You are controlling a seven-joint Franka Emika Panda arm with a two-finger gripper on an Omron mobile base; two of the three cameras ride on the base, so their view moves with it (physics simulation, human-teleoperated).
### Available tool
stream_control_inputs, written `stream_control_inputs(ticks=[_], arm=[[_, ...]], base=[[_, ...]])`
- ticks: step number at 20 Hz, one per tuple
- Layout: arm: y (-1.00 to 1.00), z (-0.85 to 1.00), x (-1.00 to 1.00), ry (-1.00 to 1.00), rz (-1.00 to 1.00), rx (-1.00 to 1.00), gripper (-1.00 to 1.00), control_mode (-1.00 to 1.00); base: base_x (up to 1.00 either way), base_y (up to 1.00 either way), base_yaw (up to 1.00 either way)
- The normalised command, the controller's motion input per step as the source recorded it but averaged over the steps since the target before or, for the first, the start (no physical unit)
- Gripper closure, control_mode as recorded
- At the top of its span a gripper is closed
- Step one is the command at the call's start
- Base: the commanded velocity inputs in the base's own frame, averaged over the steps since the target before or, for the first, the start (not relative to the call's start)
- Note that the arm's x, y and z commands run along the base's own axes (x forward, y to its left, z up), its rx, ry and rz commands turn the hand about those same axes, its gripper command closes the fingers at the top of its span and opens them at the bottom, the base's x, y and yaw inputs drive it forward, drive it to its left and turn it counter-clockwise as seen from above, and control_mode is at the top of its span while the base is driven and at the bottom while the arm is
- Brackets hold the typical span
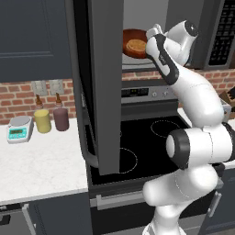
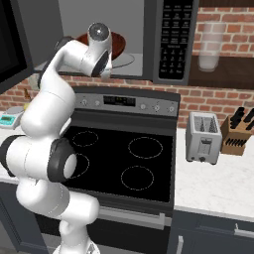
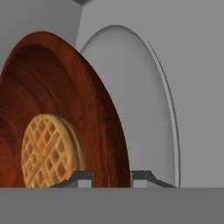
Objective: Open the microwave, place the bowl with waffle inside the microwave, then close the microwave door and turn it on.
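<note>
Jaws: narrowly set, clamped across the rim of the bowl (image 3: 65, 100) | Bowl: held tilted inside the microwave (image 2: 168, 44), waffle (image 3: 48, 151) within | Relation: turntable (image 3: 144, 109) lies just beyond the bowl, under it | Door (image 1: 105, 82): swung open.
</note>
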Motion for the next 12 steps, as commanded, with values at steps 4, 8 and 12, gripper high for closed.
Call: stream_control_inputs(ticks=[4,8,12], arm=[[0.09,-0.11,0.56,0.05,-0.09,0.00,1.00,-1.00],[0.18,-0.35,0.42,0.00,-0.02,0.00,1.00,-1.00],[0.48,-0.54,0.16,0.00,0.00,0.00,-1.00,-1.00]], base=[[0.00,0.00,0.00],[0.00,0.00,0.00],[0.00,0.00,0.00]])
